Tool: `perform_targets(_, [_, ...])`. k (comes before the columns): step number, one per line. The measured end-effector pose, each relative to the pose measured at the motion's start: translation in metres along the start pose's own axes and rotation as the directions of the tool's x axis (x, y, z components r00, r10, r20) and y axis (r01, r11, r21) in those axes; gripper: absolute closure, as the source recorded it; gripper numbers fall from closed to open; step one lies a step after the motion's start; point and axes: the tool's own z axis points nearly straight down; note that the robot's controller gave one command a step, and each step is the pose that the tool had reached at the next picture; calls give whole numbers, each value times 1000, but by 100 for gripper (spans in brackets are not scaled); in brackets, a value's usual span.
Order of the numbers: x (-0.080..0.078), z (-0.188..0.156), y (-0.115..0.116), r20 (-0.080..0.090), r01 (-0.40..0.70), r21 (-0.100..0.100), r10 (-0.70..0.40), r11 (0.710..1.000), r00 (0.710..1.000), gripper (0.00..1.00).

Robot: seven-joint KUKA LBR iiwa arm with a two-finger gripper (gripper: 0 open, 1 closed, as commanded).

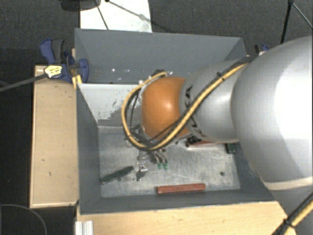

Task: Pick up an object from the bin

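Observation:
My gripper (148, 163) reaches down from under the orange cover to the bin floor, left of the floor's middle. A dark green pen-like stick (117, 174) lies just to its left, slanted, with its right end close to the gripper. A small green piece (162, 166) sits right beside the gripper on its right. A reddish-brown flat bar (181, 188) lies along the bin's front wall, below and right of the gripper. Nothing can be made out held in the gripper.
A small dark bit (230, 149) lies at the right of the floor, next to a red-and-white thing (194, 142) mostly hidden under the arm. The arm and its cables cover the back and right of the bin.

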Motion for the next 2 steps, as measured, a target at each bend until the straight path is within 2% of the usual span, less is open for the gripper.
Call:
perform_targets(1, [0,0,0,0,-1,0,1,1000,1000,0])
perform_targets(2, [-10,30,42,0,208,1,-208,978,978,100])
